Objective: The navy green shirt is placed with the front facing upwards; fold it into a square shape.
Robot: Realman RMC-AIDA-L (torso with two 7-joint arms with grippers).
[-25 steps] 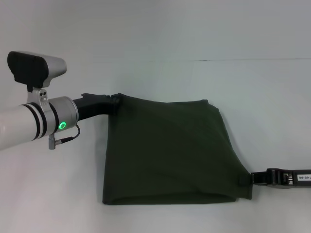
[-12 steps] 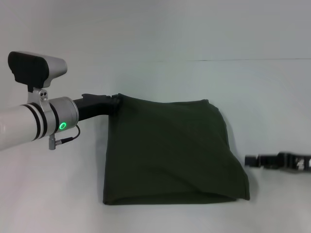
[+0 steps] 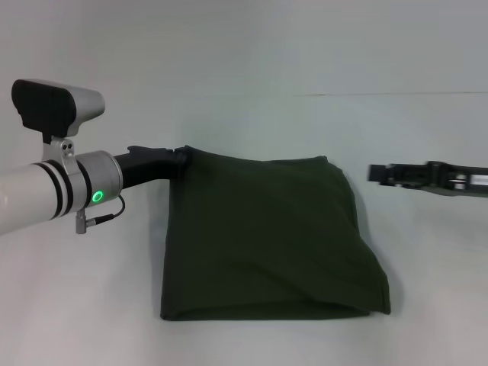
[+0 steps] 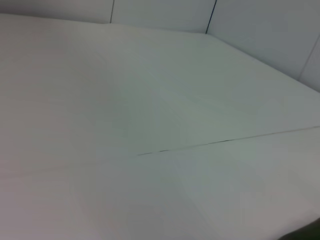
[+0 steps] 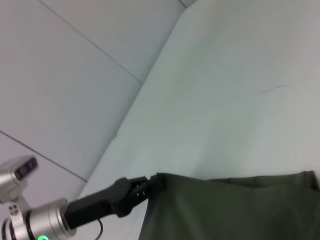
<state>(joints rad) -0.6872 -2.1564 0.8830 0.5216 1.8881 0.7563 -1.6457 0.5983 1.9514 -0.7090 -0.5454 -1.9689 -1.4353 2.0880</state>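
White table: left tool pinches folded shirt corner; right tool hangs apart, empty.

left gripper fingertips: buried in the shirt's far corner
right gripper: arm cut off at frame edge, finger gap unreadable
shirt lettering: folded out of sight

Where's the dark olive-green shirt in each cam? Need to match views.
Head view: the folded dark olive-green shirt fills the centre, its far left corner at the left gripper.
Left wrist view: only a dark sliver at the lower right corner, probably the shirt.
Right wrist view: the shirt spans the lower edge.
Shared landmark: the thin dark seam in the white table, seen in all three.
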